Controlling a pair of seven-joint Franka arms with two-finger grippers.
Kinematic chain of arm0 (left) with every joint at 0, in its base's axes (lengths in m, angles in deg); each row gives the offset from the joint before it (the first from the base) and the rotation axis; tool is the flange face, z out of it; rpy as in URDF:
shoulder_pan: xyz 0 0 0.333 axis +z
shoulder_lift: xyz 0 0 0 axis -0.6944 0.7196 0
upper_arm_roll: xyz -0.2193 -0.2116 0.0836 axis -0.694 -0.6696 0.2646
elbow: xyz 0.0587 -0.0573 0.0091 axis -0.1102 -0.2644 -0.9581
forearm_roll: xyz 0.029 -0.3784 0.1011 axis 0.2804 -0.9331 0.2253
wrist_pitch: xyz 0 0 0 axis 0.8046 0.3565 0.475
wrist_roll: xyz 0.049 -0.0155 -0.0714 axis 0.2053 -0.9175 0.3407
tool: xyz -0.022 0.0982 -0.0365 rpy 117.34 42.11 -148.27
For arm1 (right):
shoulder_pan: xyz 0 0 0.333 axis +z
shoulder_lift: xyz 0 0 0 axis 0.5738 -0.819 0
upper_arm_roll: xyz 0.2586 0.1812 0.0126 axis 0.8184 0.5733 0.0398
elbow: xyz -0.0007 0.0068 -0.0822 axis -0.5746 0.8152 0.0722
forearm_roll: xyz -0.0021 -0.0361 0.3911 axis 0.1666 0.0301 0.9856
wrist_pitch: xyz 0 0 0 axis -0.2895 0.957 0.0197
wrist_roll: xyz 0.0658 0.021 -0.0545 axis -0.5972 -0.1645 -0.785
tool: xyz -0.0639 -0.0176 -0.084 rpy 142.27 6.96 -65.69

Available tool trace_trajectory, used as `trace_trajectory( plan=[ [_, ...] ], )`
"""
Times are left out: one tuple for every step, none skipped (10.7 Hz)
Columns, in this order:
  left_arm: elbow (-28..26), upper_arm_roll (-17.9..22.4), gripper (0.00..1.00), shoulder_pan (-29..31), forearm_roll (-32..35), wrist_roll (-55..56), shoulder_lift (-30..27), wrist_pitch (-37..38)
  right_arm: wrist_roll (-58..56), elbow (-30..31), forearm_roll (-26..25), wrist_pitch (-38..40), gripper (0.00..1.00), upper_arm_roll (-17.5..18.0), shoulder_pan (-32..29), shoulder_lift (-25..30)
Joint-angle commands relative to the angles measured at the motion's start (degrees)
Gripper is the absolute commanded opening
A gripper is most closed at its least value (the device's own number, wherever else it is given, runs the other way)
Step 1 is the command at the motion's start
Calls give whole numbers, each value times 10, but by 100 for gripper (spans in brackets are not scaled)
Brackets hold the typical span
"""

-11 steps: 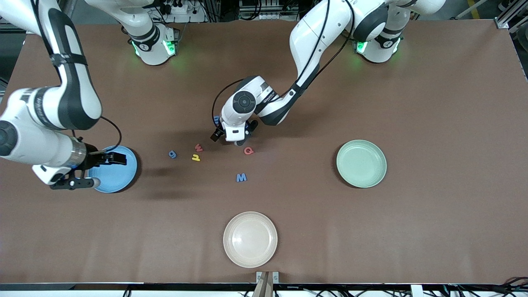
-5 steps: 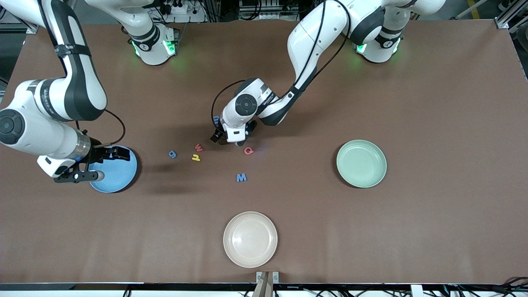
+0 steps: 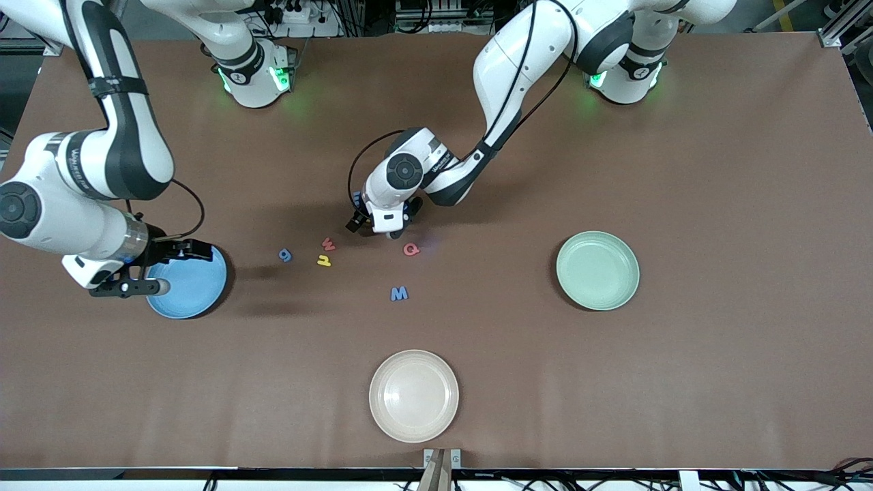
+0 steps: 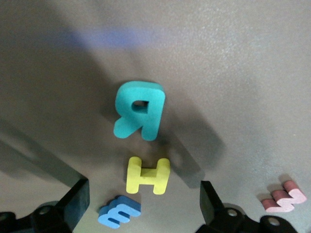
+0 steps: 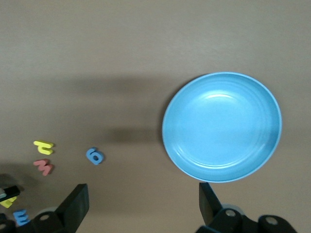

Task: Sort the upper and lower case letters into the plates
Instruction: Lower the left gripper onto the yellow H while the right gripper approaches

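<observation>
Three plates apart: blue plate point(image 3: 187, 283) at table's nine o'clock under right gripper point(image 3: 162, 267), jaws spread, empty; mint plate point(image 3: 597, 270) at three o'clock; white plate at six o'clock. Left gripper point(image 3: 375, 228), spread, over teal R point(image 4: 139, 110), yellow H point(image 4: 147, 175); letters point(image 3: 399, 293) cluster mid-table.

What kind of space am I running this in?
Likely a robotics lab bench: two arms bolted along a brown-covered table, aluminium framing and cabling at its edge, foam letters such as the blue M as props.

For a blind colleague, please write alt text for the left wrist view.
The open left claw hovers over a flat yellow foam letter H on the brown table, with a teal foam R, a blue foam m and a red foam w nearby.
</observation>
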Motion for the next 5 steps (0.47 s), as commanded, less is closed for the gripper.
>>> trace_trajectory(
  plan=[
    [13, 5, 100, -3, -16, -4, 10, -3, 8, 4, -5, 11, 100, 4, -11, 14],
    [12, 5, 100, -2, -16, -4, 10, -3, 8, 4, -5, 10, 100, 4, -11, 14],
    [12, 4, 92, -1, -16, -4, 10, -3, 7, 2, -6, 9, 100, 4, -12, 14],
    [10, 5, 82, -1, -16, -5, 11, -2, 7, -1, -7, 4, 100, 4, -12, 10],
    [8, 5, 82, -1, -16, -5, 14, -2, 7, -2, -15, 0, 100, 4, -12, 6]
  ],
)
